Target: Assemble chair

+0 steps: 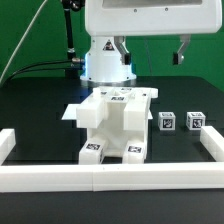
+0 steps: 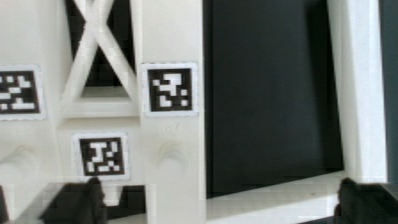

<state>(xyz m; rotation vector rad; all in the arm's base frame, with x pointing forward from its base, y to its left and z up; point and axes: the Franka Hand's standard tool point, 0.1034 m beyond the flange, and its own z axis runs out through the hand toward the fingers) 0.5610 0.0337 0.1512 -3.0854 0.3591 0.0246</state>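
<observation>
**A:** which way's the chair (image 1: 115, 125) lying?
**B:** middle of the surface (image 1: 40, 110), long axis 12-to-6 in the exterior view, tagged leg ends toward 6. Small cubes (image 1: 167, 121) at its 3.
**A:** end effector (image 1: 152, 50)?
**B:** spread wide, empty, hovering over the chair, touching nothing.

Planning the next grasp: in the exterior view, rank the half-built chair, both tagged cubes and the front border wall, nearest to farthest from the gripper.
1. Half-built chair, centre, below the gripper.
2. Inner cube and outer cube, exterior view's right: the inner one is nearer.
3. Front border wall, nearest the camera.
</observation>
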